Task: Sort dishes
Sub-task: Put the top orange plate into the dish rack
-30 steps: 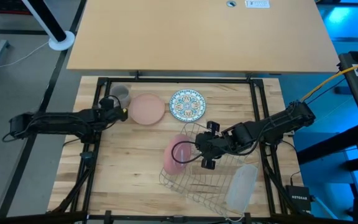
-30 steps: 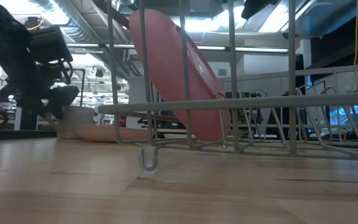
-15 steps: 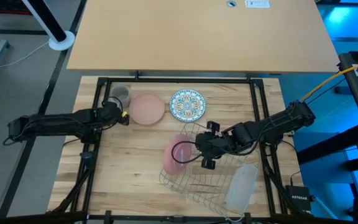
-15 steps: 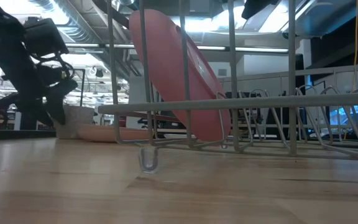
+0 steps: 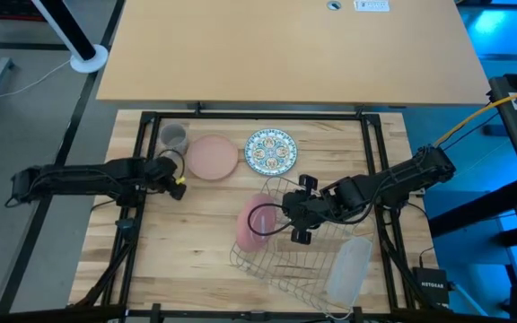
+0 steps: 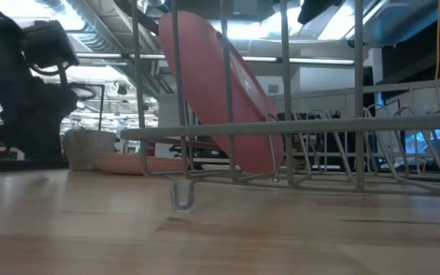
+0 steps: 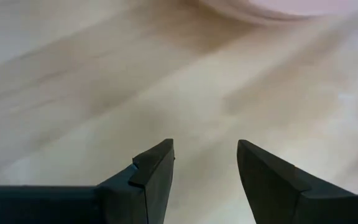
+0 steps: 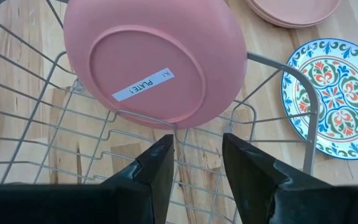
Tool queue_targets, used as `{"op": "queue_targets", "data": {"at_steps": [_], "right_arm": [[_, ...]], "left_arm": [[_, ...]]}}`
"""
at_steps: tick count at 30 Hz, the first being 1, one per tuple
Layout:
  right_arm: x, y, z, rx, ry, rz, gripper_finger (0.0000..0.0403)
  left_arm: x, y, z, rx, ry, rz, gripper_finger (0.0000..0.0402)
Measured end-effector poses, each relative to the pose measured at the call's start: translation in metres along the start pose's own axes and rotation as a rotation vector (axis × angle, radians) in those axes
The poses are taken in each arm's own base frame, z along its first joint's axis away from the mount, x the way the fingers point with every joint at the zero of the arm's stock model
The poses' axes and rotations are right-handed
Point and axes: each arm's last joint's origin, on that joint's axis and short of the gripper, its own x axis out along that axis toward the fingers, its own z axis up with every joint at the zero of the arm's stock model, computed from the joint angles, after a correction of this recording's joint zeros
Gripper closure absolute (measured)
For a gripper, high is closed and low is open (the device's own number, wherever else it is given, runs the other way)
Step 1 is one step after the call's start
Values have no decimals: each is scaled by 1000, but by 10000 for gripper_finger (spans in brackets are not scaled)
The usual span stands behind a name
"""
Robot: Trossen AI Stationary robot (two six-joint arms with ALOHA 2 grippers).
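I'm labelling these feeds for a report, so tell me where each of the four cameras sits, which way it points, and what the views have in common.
High view: overhead, straight down; both arms, left gripper beside the flat pink plate, right gripper over the wire rack.
Low view: table height, through the rack at the racked pink plate; left arm.
Left wrist: down at bare table; own open fingers.
Right wrist: racked plate, patterned plate; own open fingers.
Shared: racked plate in high, low, right wrist.
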Motion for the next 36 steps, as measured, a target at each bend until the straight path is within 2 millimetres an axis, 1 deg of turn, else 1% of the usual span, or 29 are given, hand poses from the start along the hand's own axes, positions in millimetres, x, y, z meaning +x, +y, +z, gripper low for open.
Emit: {"op": "queue_targets", "data": {"at_steps": [3,7,11,16,22,28,36], "right_arm": [[0,0,0,0,0,0,260],[0,0,0,0,0,0,260],[0,0,0,0,0,0,260],[0,0,0,-1,0,0,260],[0,0,0,0,-2,-2,260],[0,0,0,0,-5,-9,260],[0,0,0,0,-7,-8,260]], "left_arm": [[-1,-10,3,73,-27,-114,233],[-5,-28,11,214,-150,-272,238],[-10,-38,17,382,-275,-349,250],[-10,-39,19,615,-352,-298,262],[-7,-39,19,780,-364,-252,261],[-1,-44,26,823,-435,-182,250],[13,-43,24,929,-347,-106,232]]}}
